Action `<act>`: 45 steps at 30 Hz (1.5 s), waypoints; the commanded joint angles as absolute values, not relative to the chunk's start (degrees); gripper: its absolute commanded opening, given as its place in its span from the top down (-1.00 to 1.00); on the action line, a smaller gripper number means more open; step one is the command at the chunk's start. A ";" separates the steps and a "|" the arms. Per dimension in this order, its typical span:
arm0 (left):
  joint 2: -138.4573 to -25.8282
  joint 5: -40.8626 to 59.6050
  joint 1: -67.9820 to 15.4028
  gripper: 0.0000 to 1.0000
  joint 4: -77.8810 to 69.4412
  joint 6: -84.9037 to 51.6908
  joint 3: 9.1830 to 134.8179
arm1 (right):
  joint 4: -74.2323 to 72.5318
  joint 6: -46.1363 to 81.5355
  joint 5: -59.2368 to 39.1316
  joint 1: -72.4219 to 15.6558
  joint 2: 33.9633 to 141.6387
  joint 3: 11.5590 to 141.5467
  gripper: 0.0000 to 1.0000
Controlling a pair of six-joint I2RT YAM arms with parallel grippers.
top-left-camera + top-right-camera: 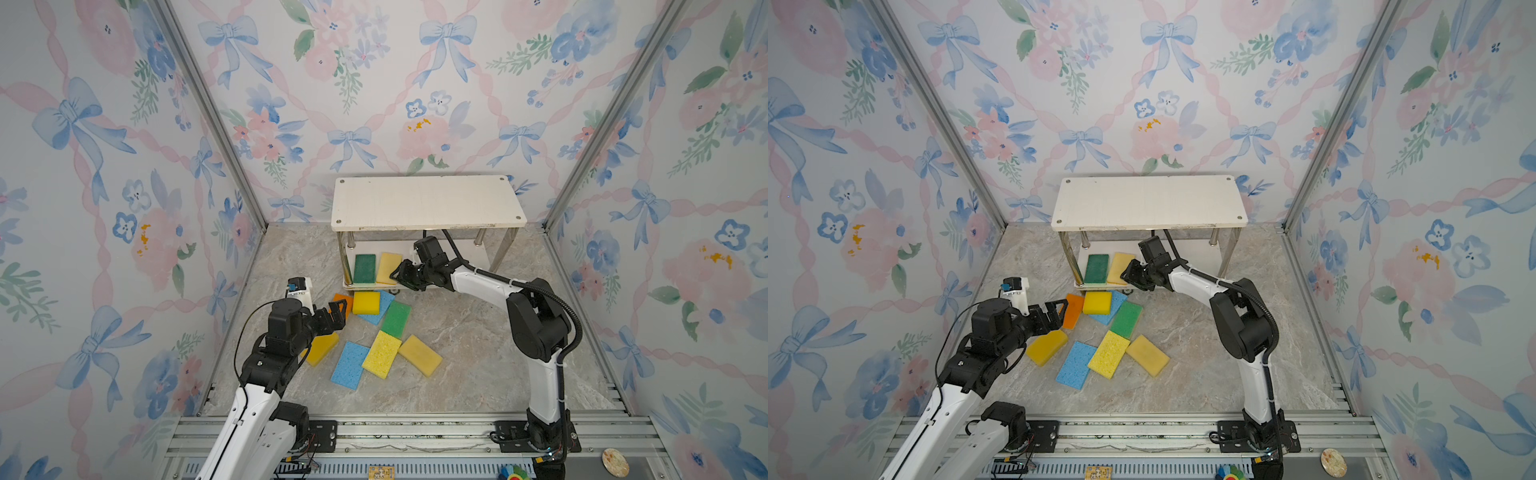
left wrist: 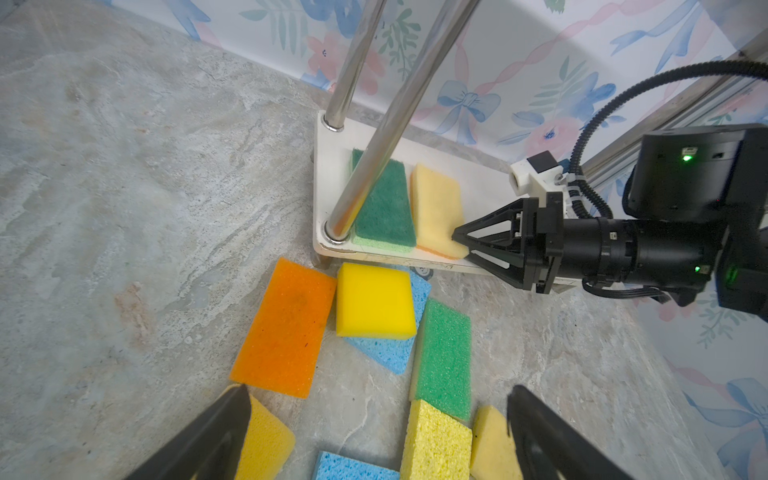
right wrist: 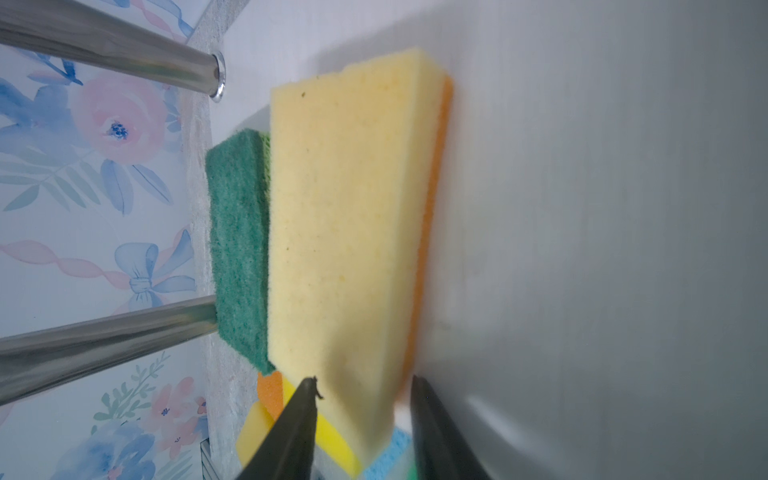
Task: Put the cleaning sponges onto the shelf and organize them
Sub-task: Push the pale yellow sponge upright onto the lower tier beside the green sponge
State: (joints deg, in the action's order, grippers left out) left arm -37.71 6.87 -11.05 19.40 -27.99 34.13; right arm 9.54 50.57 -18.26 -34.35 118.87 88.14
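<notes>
Well, the sponges look like light, soft foam; I judge they will squash under a pinch but not slip or break, and are best taken across the short width near one end while lying flat. Two sit side by side on the shelf's (image 1: 424, 199) lower board (image 2: 486, 187), just below centre in both top views; the dark green sponge (image 1: 364, 268) lies by a chrome leg (image 2: 384, 137), and the pale yellow sponge (image 3: 349, 216) lies touching it. Eight more lie in a loose heap (image 1: 380, 353) on the surface (image 1: 478, 365), lower centre of the frame, some overlapping. My right claw (image 3: 361, 380) straddles the near end of the pale yellow sponge, jaws part-way apart; one finger (image 3: 299, 415) seems to touch the foam and a gap shows at the other, so I read it as let go, with the sponge resting on the board. My left claw (image 1: 1059, 316) hovers just beside the orange sponge (image 1: 1074, 311) at the heap's edge; it is spread wide and holds nothing.
</notes>
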 commanded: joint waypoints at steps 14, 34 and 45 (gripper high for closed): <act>-38.07 7.48 -10.44 -0.96 18.44 -26.47 33.32 | 15.02 45.57 -17.62 -34.65 118.89 89.34 0.72; -37.88 7.39 -10.46 -0.96 18.54 -26.63 33.36 | 24.37 39.19 -15.56 -36.65 120.58 96.10 0.28; -38.07 7.51 -10.43 -0.96 18.51 -26.63 33.31 | 21.51 41.33 -14.83 -35.88 121.36 96.16 0.28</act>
